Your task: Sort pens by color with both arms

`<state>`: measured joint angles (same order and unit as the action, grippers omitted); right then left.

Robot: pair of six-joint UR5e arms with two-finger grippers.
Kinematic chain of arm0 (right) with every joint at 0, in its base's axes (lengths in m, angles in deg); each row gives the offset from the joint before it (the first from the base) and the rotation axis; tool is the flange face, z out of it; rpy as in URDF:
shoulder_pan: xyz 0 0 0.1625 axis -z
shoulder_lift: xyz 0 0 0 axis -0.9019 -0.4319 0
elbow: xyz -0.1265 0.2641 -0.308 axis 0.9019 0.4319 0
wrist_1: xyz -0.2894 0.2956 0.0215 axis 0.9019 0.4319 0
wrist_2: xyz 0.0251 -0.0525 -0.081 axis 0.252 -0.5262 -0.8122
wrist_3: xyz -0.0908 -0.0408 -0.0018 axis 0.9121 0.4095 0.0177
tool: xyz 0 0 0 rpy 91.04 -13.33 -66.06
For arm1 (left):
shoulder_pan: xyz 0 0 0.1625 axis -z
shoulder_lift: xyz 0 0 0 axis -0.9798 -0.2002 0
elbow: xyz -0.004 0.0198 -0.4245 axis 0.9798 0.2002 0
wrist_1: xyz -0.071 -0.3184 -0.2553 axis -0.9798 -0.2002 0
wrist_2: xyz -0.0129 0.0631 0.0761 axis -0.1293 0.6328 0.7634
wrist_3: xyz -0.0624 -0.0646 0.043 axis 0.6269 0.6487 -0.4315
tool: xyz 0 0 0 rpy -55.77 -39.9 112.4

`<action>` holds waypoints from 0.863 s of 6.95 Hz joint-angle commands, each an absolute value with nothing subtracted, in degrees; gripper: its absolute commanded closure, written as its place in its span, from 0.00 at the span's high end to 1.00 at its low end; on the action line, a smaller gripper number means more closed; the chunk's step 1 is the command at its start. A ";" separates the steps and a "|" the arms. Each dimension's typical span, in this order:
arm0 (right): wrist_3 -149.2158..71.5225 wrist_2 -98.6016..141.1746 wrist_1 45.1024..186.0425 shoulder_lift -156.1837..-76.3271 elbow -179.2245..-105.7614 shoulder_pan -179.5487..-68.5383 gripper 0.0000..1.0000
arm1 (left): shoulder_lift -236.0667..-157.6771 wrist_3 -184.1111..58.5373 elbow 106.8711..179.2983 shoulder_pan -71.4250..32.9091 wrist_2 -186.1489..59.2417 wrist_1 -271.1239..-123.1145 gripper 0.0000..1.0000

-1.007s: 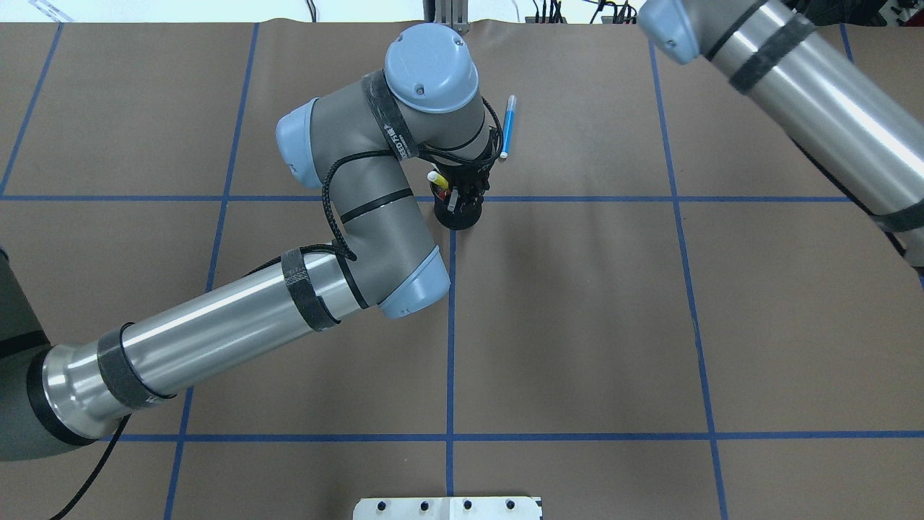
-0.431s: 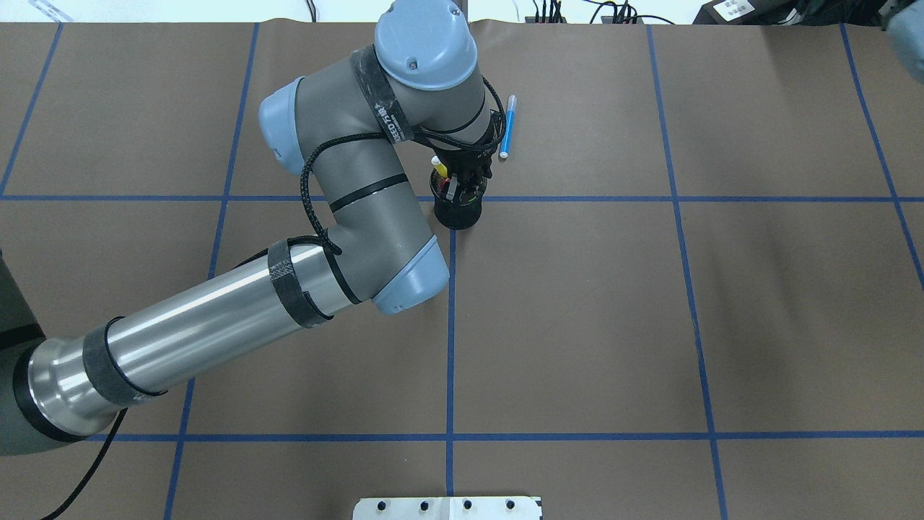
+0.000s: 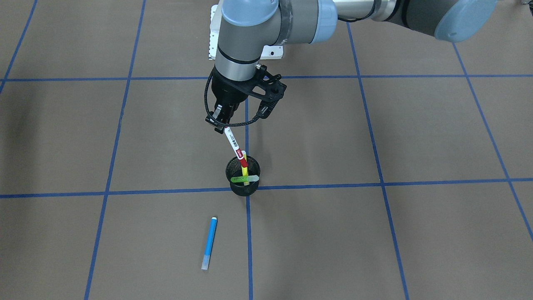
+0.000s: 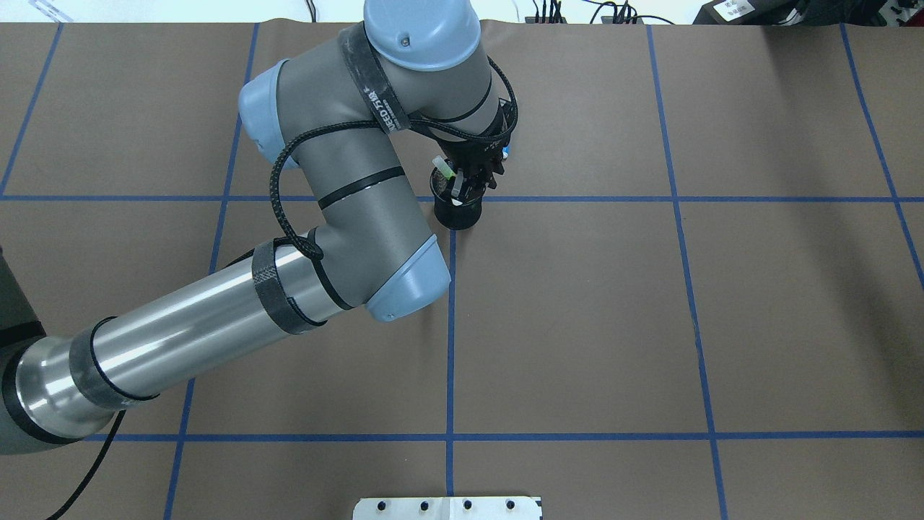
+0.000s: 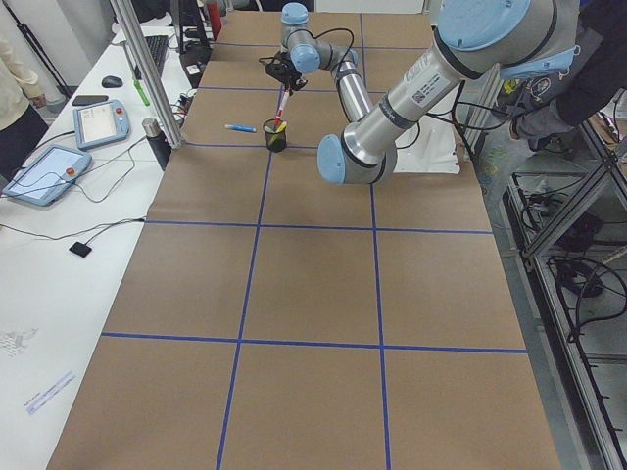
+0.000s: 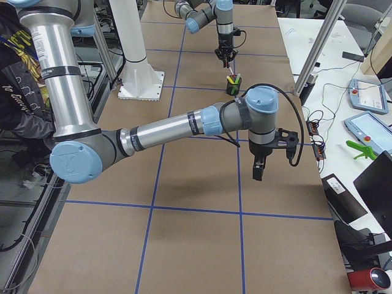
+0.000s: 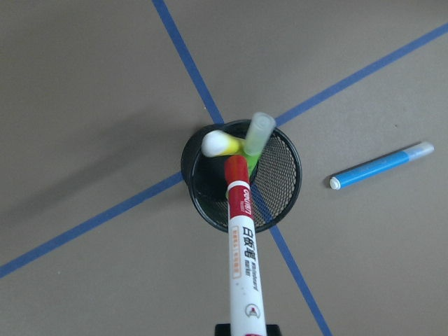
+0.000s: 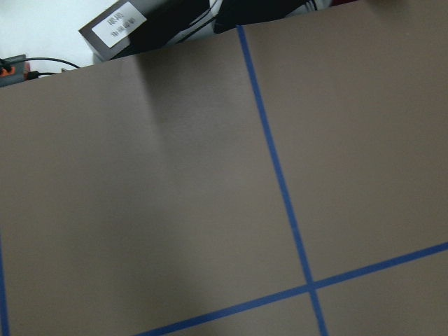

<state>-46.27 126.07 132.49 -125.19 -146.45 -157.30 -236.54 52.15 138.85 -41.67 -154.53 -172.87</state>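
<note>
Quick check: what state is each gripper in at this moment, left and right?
Left gripper: closed, holding the white pen by its upper end.
Right gripper: shows only in the side view, wide open and empty.

Can barely spot the blue pen [image 4: 507, 152] overhead, behind the left wrist [image 4: 433, 79]. Can't see the yellow pen [image 3: 245, 171] bottom inside the cup [image 3: 245, 190]. Lose the top of the white pen [image 7: 242, 266] at wrist-view edge. Can see right jaws wide open side-on.

Left arm [image 4: 180, 339] silver-grey; light-blue joint caps [image 4: 419, 32]; black braided cable [image 4: 273, 184]; black skeletal pincer [image 3: 220, 124].
</note>
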 commanded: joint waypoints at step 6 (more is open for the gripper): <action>-40.98 126.49 141.99 -127.29 -150.62 -158.03 1.00 | -237.83 15.86 126.60 -39.25 -133.10 -194.00 0.00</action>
<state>-41.47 125.35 139.05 -126.45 -147.61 -159.31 -237.08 20.61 131.31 -39.20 -137.32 -188.18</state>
